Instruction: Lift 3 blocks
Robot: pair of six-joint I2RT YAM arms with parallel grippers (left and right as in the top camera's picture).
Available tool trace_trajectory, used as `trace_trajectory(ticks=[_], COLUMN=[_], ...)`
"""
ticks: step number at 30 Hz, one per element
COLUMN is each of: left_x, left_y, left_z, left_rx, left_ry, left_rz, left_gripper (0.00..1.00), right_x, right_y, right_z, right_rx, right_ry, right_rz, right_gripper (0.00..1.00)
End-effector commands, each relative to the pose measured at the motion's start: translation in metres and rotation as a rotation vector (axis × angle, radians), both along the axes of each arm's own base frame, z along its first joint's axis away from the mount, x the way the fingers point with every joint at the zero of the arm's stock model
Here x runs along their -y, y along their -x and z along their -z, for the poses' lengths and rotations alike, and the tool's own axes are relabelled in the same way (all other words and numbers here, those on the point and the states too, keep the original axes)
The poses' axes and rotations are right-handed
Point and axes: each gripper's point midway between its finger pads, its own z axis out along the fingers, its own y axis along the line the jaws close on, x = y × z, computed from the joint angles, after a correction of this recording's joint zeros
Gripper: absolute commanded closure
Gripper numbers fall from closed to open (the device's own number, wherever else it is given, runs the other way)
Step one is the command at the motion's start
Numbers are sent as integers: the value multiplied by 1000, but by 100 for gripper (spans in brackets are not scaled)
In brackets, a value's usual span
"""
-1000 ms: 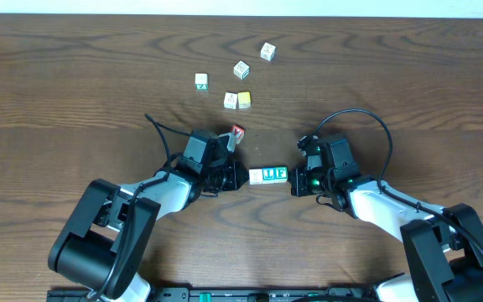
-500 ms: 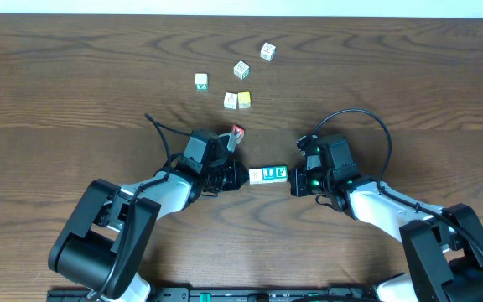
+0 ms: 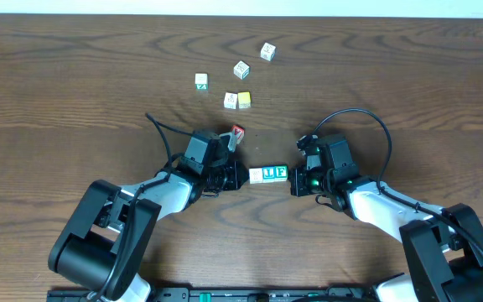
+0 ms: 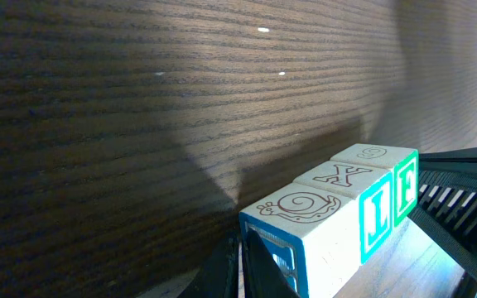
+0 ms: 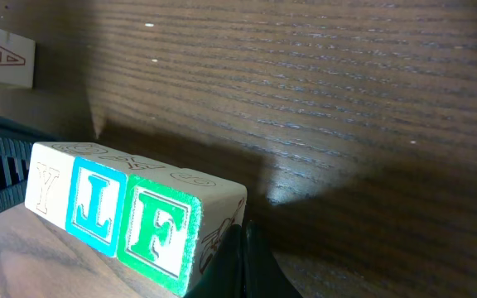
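Three blocks [image 3: 268,174] form one tight row between my two grippers. In the left wrist view the nearest has a blue face [image 4: 305,244], the middle one a cyan L [image 4: 377,217], the far one a green F [image 4: 405,186]. In the right wrist view the order is the green F block [image 5: 160,232], the cyan L block [image 5: 98,205], then a cream block with a Y [image 5: 46,186]. My left gripper [image 3: 243,176] [image 4: 243,269] is shut, its tips pressed against the blue end. My right gripper [image 3: 293,179] [image 5: 245,261] is shut against the F end. The row rests on the table.
Several loose cubes lie at the back: a red one [image 3: 238,132] beside the left wrist, a cream one [image 3: 231,100] touching a yellow one [image 3: 244,100], and others [image 3: 201,80] [image 3: 241,70] [image 3: 267,51]. A cube with a red A [image 5: 2,54] shows in the right wrist view.
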Motion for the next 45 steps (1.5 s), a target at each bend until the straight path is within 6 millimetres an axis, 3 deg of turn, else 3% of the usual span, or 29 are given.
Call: trace_trajectory(ticks=[1, 9, 45], left_x=[18, 19, 21], left_y=[23, 22, 23], left_z=[6, 3, -18], left_rx=[-35, -40, -24], left_ry=[9, 19, 49], left_rz=[83, 75, 73], left_gripper=[93, 93, 93], right_x=[-55, -70, -71], right_y=[33, 38, 37], right_z=[-21, -26, -27], right_rx=[-57, -38, -40], right_ry=[-198, -191, -194], right_rz=[-207, -247, -243], right_gripper=[99, 99, 99])
